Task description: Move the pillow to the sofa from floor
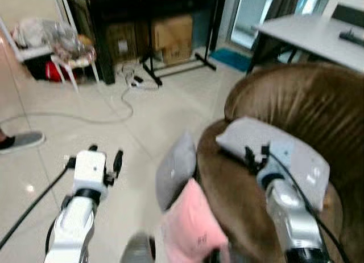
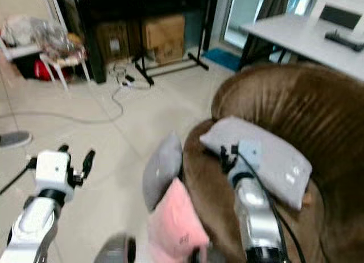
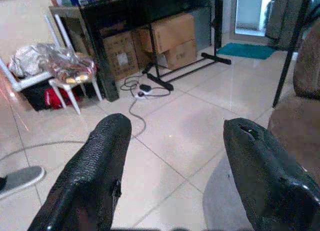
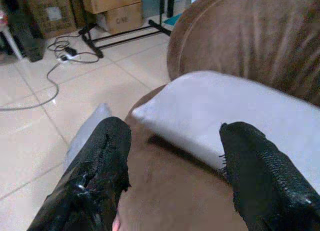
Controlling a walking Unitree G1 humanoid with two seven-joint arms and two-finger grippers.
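Pillow (image 1: pixel 284 155) just beyond right claw (image 1: pixel 257 155)

The right gripper (image 4: pixel 172 166) is seen with its fingers (image 4: pixel 97 176) spread wide apart over the brown sofa (image 4: pixel 235 36). A grey pillow (image 4: pixel 225 116) is laid on the seat just ahead of them. A second grey cushion (image 4: pixel 87 131) is propped against the sofa's edge beside the tiled floor (image 4: pixel 30 141). Boxes (image 4: pixel 112 8) and a cable (image 4: pixel 45 86) are seen beyond.
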